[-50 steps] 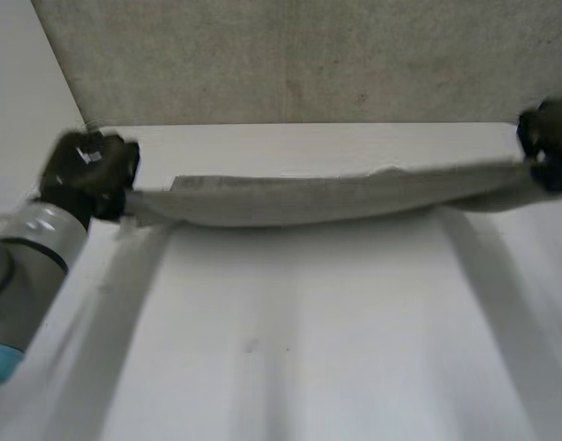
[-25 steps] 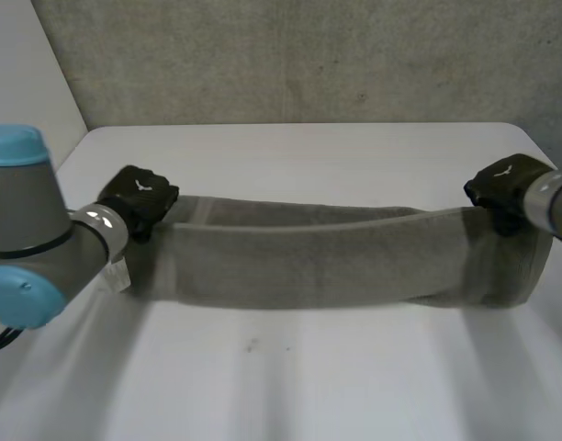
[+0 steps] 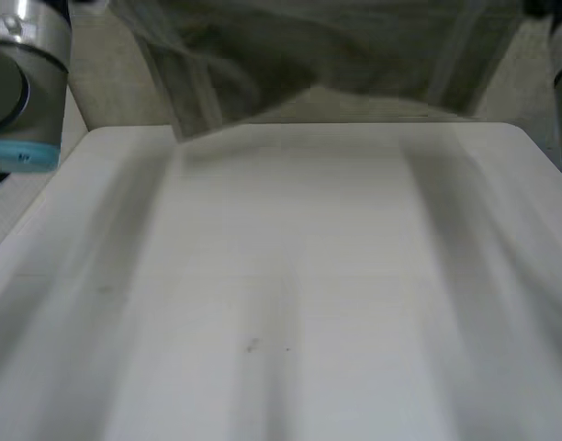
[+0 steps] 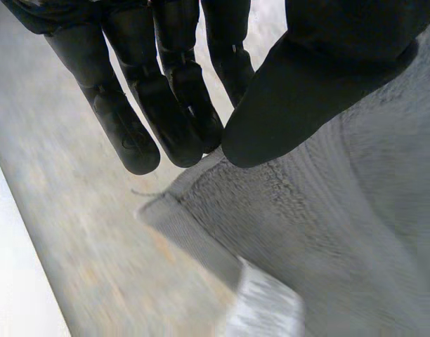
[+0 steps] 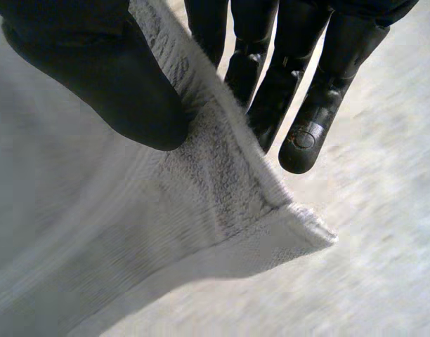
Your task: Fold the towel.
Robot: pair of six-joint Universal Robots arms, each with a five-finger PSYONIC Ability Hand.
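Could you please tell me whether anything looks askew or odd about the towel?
Nothing looks damaged. The towel hangs above the table, one corner pinched in the left hand and one in the right hand. Its lower edge hangs unevenly, lowest on the robot's left.

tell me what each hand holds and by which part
The towel, in both: the left hand pinches it near one corner, the right hand near another, thumb against fingers.

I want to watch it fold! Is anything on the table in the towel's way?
Nothing visible is. The towel hangs above the white table's far edge, pinched near one corner by the left hand and near another by the right hand.
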